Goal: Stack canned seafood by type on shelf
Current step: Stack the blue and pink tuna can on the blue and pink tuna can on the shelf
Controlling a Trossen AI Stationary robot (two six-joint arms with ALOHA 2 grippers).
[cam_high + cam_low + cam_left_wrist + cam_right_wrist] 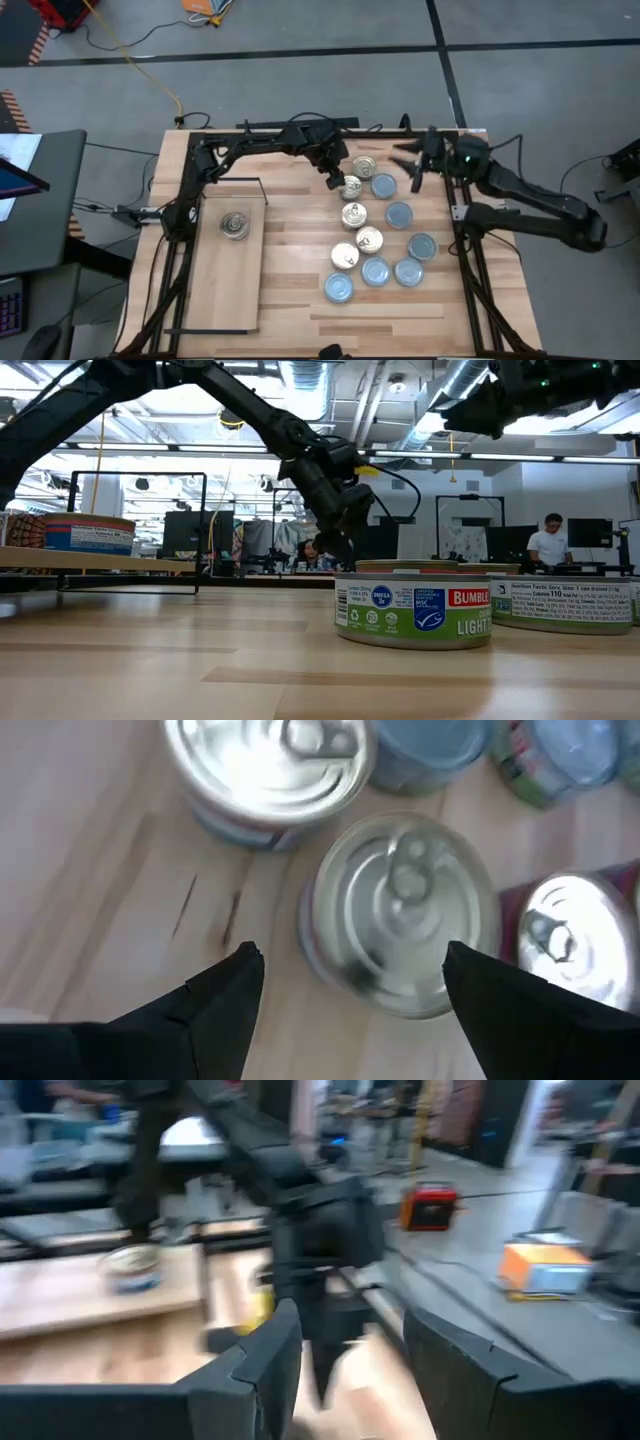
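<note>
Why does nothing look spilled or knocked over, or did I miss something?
Nothing stands out. The tins all sit flat on the table, one already on the shelf. The left gripper hangs open over a gold tin.

Two matte black jointed arms [255, 143] (thin black cables alongside), wedge-shaped fingers [215, 1005].

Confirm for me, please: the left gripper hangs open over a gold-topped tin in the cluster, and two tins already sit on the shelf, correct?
Not quite. Only one tin sits on the shelf, not two, as the high view shows. The rest stands: the left gripper hangs open over a gold-topped tin in the cluster.
</note>
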